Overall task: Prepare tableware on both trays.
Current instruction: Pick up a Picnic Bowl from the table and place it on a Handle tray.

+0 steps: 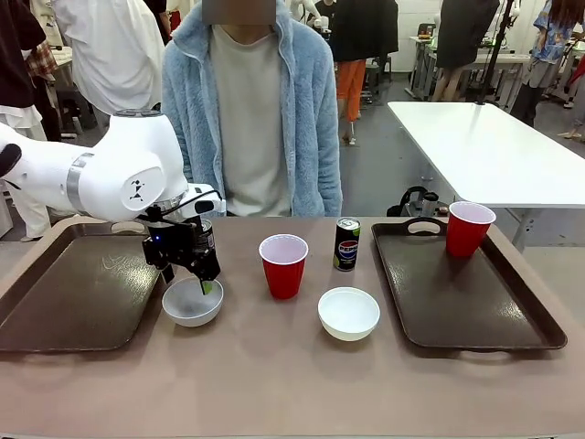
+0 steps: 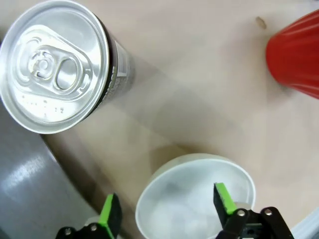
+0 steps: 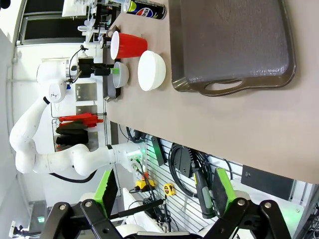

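My left gripper (image 1: 203, 285) hangs over a small white bowl (image 1: 192, 304) beside the left tray (image 1: 73, 288). In the left wrist view its jaws stand apart across the bowl's (image 2: 194, 199) rim, one green fingertip (image 2: 224, 198) inside and the other outside. A dark can (image 2: 55, 64) stands just behind it. At mid-table are a red cup (image 1: 283, 265), a Pepsi can (image 1: 346, 244) and a second white bowl (image 1: 348, 313). Another red cup (image 1: 469, 229) stands on the right tray (image 1: 457, 302). My right gripper (image 3: 164, 194) is open, off the table's edge, holding nothing.
A person in a light blue fleece stands at the table's far side, hands out of sight. The left arm's white body (image 1: 119, 174) leans over the left tray's back edge. Bare tabletop runs along the near edge. A white table (image 1: 484, 146) stands behind on the right.
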`<control>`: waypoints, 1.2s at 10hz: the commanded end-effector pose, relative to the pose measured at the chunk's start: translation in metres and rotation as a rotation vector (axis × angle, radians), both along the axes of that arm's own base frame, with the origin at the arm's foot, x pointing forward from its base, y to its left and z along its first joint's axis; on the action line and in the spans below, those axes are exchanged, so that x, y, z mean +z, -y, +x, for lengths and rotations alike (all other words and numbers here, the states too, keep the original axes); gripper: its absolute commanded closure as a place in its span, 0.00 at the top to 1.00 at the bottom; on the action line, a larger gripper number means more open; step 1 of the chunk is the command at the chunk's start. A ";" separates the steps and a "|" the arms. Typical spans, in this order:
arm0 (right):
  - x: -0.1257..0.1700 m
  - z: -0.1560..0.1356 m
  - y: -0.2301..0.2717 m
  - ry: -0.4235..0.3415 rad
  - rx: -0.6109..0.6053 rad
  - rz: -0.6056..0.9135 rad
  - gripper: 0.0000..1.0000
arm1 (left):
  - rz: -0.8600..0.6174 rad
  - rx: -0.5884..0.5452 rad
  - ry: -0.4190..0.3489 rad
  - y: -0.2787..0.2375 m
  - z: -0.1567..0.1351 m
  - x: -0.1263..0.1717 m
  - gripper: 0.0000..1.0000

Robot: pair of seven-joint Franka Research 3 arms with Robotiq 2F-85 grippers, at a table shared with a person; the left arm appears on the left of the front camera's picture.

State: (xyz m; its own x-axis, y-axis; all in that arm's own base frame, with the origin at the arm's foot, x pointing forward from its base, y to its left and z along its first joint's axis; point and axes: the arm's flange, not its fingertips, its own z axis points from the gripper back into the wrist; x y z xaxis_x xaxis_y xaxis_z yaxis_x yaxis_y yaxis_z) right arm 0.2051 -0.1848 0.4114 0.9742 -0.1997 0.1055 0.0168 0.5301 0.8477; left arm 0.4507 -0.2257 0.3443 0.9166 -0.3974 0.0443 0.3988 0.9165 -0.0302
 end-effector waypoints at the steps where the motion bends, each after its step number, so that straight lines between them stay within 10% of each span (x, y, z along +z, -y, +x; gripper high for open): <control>1: -0.001 0.001 0.000 0.013 -0.002 0.015 1.00 | 0.047 0.027 0.007 0.005 0.003 0.001 0.41; 2: -0.001 0.001 0.000 0.013 -0.002 0.015 1.00 | 0.046 0.032 0.002 0.004 0.003 0.000 0.00; 4: -0.001 0.001 0.000 0.013 -0.002 0.015 1.00 | 0.034 0.077 -0.024 -0.001 0.000 0.003 0.00; 5: -0.001 0.001 0.000 0.013 -0.002 0.015 1.00 | 0.021 0.093 -0.032 -0.007 -0.002 0.004 0.16; 7: -0.001 0.001 0.000 0.013 -0.002 0.015 1.00 | 0.009 0.110 -0.036 -0.013 -0.006 0.006 0.00; 12: -0.001 0.001 0.000 0.013 -0.002 0.015 1.00 | -0.008 0.200 -0.052 -0.045 -0.044 0.026 0.00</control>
State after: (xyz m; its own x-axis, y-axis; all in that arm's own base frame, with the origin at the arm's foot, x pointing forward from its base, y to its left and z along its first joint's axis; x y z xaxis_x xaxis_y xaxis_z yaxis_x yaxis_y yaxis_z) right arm 0.2052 -0.1847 0.4113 0.9742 -0.1996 0.1053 0.0170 0.5301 0.8478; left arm 0.4266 -0.1917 0.3590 0.9633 -0.2680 0.0145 0.2684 0.9617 -0.0554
